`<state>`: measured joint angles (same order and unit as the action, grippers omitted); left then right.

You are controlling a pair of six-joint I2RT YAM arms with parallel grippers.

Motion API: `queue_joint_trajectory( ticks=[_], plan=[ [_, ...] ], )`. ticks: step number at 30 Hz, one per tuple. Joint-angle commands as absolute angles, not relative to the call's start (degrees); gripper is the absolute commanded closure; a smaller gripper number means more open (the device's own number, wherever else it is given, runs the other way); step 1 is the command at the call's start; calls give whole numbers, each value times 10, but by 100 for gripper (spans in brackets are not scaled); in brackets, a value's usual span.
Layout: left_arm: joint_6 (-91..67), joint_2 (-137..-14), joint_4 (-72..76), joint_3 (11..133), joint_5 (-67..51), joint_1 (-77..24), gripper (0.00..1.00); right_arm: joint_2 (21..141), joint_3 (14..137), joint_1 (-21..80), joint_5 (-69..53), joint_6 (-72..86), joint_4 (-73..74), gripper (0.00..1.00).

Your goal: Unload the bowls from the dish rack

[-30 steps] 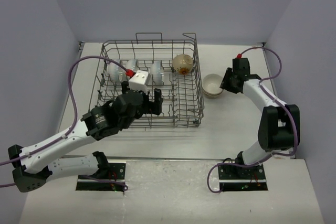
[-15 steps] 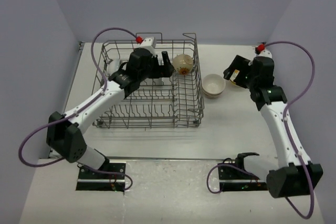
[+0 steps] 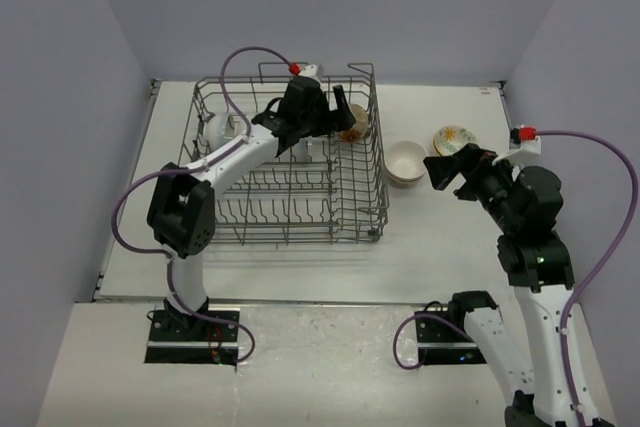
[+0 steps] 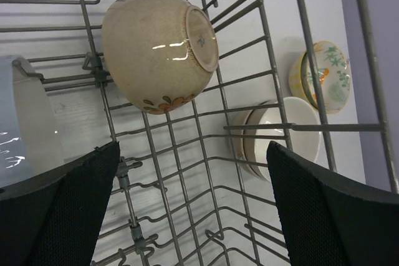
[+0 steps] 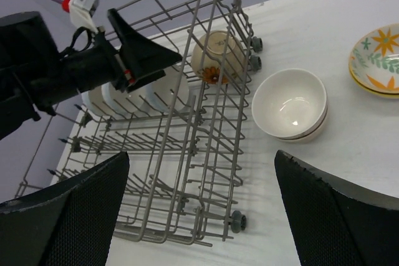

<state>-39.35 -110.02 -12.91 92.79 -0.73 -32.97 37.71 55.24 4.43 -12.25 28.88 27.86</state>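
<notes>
Left gripper [image 4: 190, 160] is inside the big grey wire dish rack [image 3: 285, 197], up at its far right corner, jaws spread wide and empty. Right in front of it, a tan ceramic bowl [image 4: 156, 51] with an orange flower trim lies on its side among the tines. Plain white bowls [image 3: 213, 132] stand at the rack's far left. Out on the white table [image 3: 300, 277], a stack of cream bowls [image 5: 290, 104] sits just right of the rack, with yellow-floral bowls [image 5: 379, 60] farther right. Right gripper [image 5: 202, 179] hovers above the table near those, jaws wide, holding nothing.
</notes>
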Motion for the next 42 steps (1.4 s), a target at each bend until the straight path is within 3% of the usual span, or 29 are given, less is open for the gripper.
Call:
queue_joint_trajectory(
  ticks=[1, 13, 42],
  plan=[
    [-424, -1123, -119, 968, 29, -327, 0, 360, 541, 42, -170, 292, 275, 1],
    [-464, -1181, -84, 983, 78, -326, 0, 322, 551, 43, -191, 265, 297, 1],
    [-466, -1244, 32, 973, 7, -309, 0, 304, 549, 44, -207, 243, 295, 1]
  ],
)
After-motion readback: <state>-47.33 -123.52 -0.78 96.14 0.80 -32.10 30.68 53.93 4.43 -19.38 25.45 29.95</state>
